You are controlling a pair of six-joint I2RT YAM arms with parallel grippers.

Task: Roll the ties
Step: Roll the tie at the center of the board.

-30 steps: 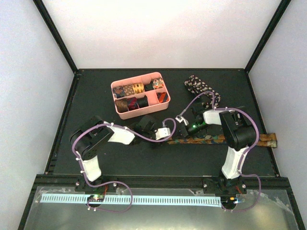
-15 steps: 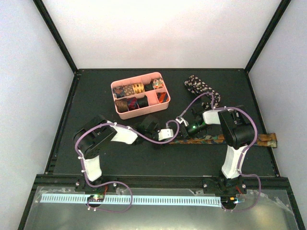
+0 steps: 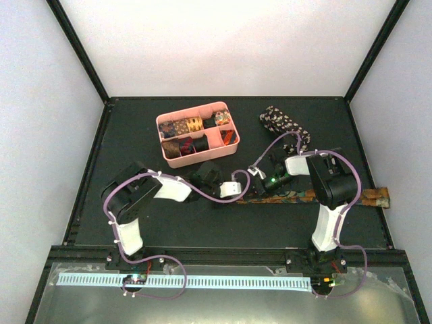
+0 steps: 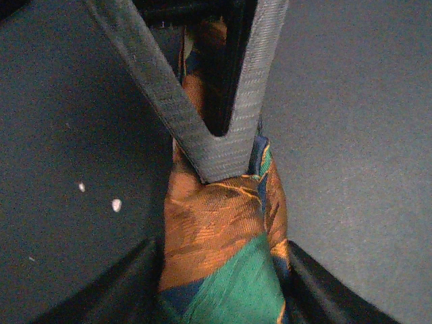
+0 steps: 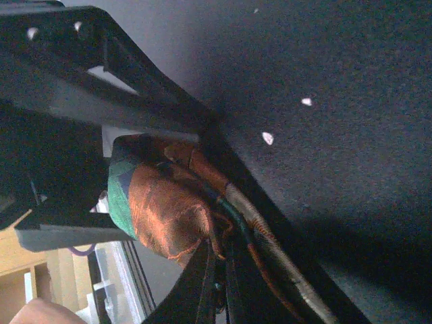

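Patterned tie (image 3: 297, 196) lay flat along the near part of the dark table (image 3: 169, 223), running from mid-table out to the right edge, partly under the right arm. Its left end was wound into a small orange, green and blue roll (image 4: 216, 229), and both grippers met there. The left gripper (image 3: 244, 190) reached in from the left. In the left wrist view its two fingers sat on either side of the roll, jaws partway apart, and the fabric filled the gap and touched both inner faces. I could not tell whether it was really squeezing or only cradling. The right gripper (image 3: 258, 183) came in from the right and pointed at the left one. Its jaws were closed to a V, tips together on the tie fabric just at the roll, with orange cloth showing behind and between the fingers (image 4: 169, 101). It read as pinching the tie. In the right wrist view the roll sat just off the closed fingertips, and the unrolled length trailed away along the table. A black speckled tie (image 3: 282, 121) lay bunched at the far right of the table, well apart from the grippers. The pink tray (image 3: 202, 156) sat far left of centre and held several rolled ties (image 3: 191, 125) in its compartments. There were small white specks on the table near the roll.
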